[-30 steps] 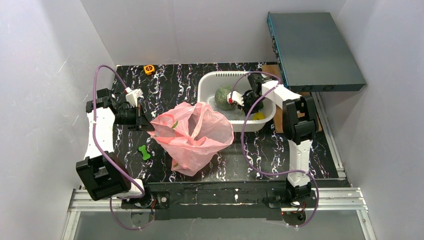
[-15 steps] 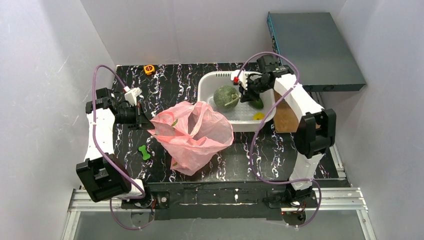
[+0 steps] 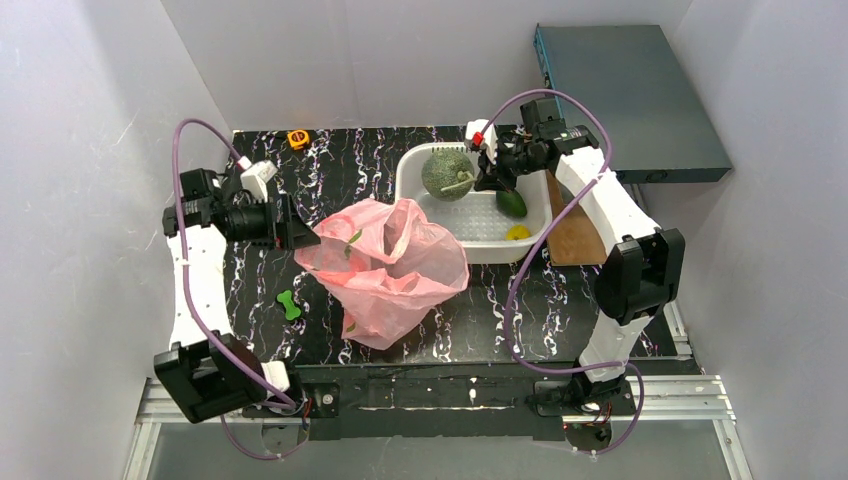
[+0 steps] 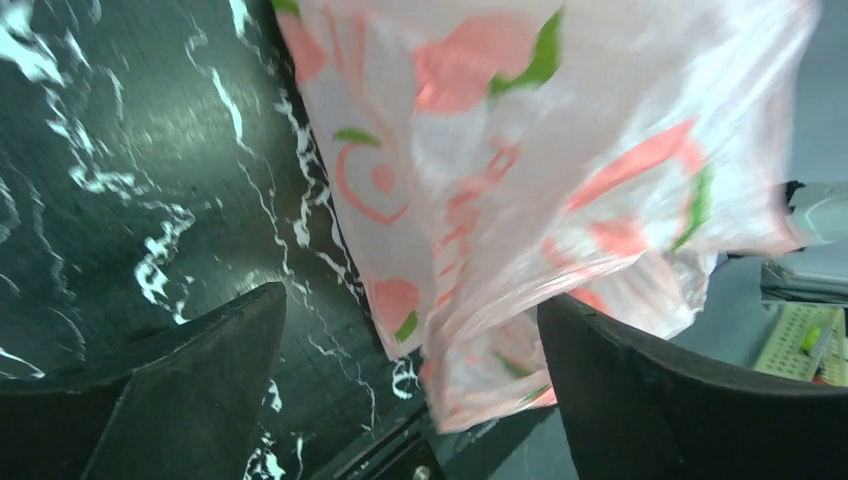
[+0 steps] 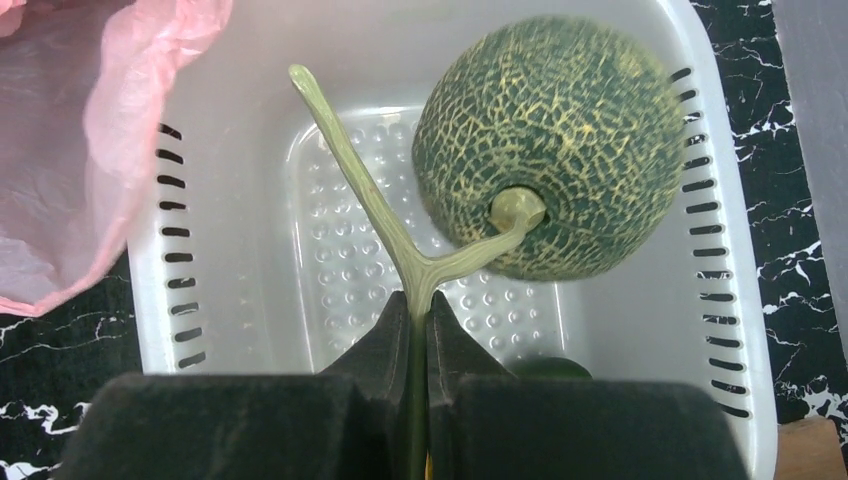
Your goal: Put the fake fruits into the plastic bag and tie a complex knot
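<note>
A netted grey-green melon hangs over the white basket, held by its pale Y-shaped stem. My right gripper is shut on that stem. The dark green avocado and the small yellow fruit lie in the basket. The pink plastic bag lies crumpled mid-table, mouth upward. My left gripper stands open at the bag's left edge; plastic shows between its fingers unclamped.
A bright green bone toy lies left of the bag. A small orange object sits at the table's far edge. A dark grey box and a wooden board are beside the basket on the right. White walls enclose the table.
My left gripper has opened and let go of the bag's edge. My right gripper has lifted the melon by its stem toward the basket's far side.
</note>
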